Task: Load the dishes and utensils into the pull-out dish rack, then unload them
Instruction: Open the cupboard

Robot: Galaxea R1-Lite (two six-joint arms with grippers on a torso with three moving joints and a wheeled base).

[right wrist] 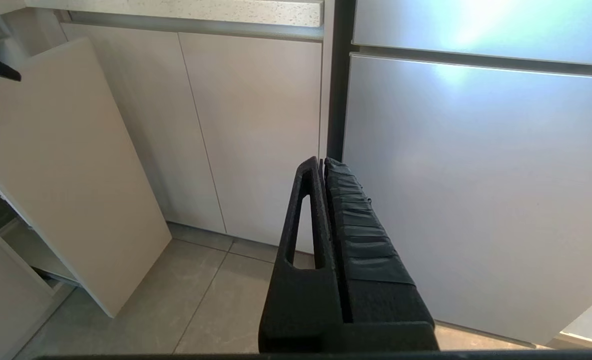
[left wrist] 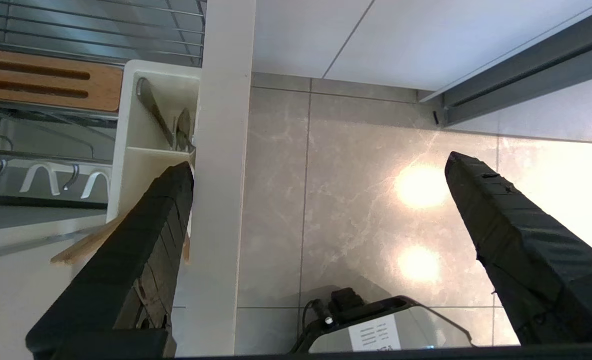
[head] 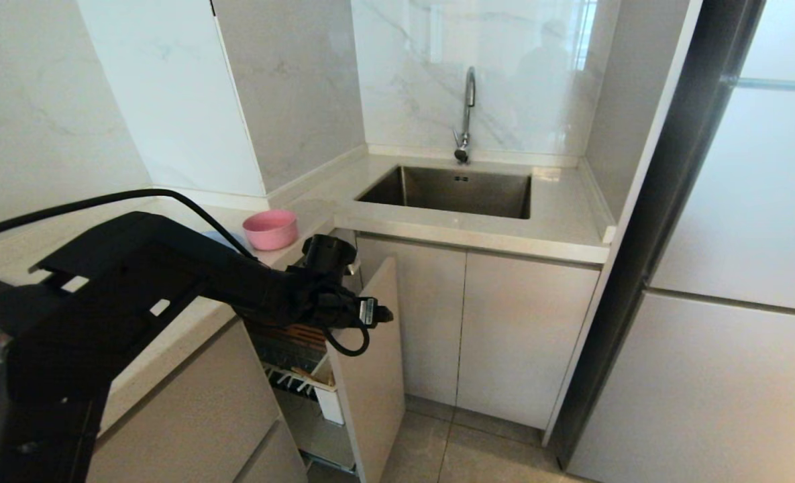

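A: Start at the left gripper (left wrist: 320,175). How do its jaws stand?

B: Spread wide and empty. The left wrist view looks straight down between them: one finger (left wrist: 146,240) sits over the white utensil cup (left wrist: 146,165), the other finger (left wrist: 515,235) hangs over the grey tiled floor (left wrist: 355,200). The top edge of the beige front panel (left wrist: 221,150) runs between the two.

A: Anything in that cup?

B: Yes, the silver spoon (left wrist: 176,127) stands in its far compartment, leaning, and the wooden chopsticks (left wrist: 83,247) stick out of the near one, partly hidden behind the finger. Only the wrist view shows them clearly. Beside the cup are the slotted wooden strip (left wrist: 46,80), chrome wires and white prongs (left wrist: 51,177) of the pull-out dish rack (left wrist: 101,30).

A: And the head view?

B: There the left arm reaches across the counter (head: 189,329) corner and its wrist hangs over the pulled-out rack, hiding most of it; the jaws themselves are not visible there. It does show the pink bowl (head: 271,229) on the counter behind the arm, with a sliver of the light-blue plate (head: 226,236) just beside it. Neither shows in any wrist view. Further off are the steel sink (head: 454,191) and its faucet (head: 466,114).

A: The right gripper (right wrist: 324,165)?

B: Out of the head view. Its own camera shows its jaws pressed together on nothing, pointing toward the cabinet doors (right wrist: 246,130) and a tall pale appliance front (right wrist: 475,165), with the rack's panel off to one side.
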